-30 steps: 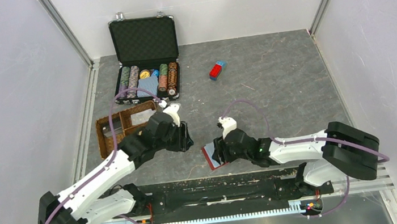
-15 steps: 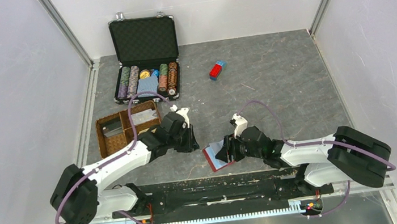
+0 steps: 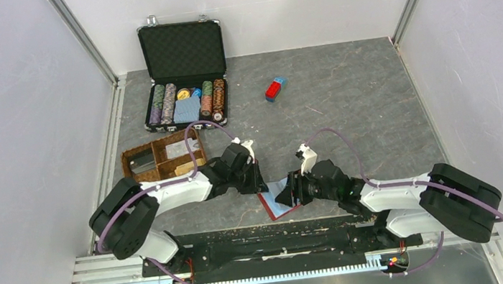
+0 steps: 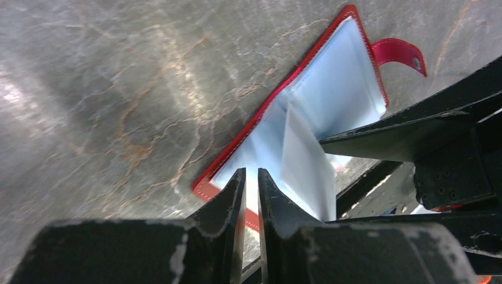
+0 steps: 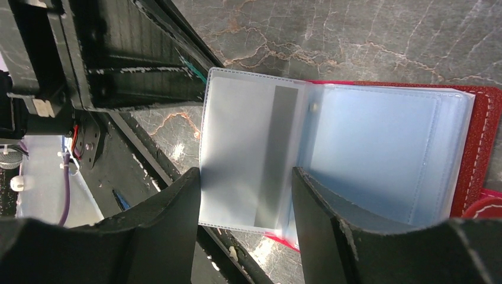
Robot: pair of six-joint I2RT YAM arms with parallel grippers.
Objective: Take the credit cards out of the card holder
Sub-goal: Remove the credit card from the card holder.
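The card holder (image 3: 278, 205) was laid open on the counter (image 3: 359, 100), at its near edge between the two arms, its red cover down and its pale sleeves up. One clear leaf (image 5: 248, 154) was raised from the rest, and a credit card with a grey stripe (image 5: 275, 157) was seen inside it. The right tool (image 5: 245, 173) was held open, its fingers spread to either side of that leaf. The left tool (image 4: 251, 173) was set low over the holder's far left corner, its fingers drawn almost together with only a thin slit between them; whether anything was pinched there could not be told. A chip case (image 3: 186, 92), a brown tray (image 3: 164, 160) and a red-and-blue block (image 3: 275, 88) were left farther back.
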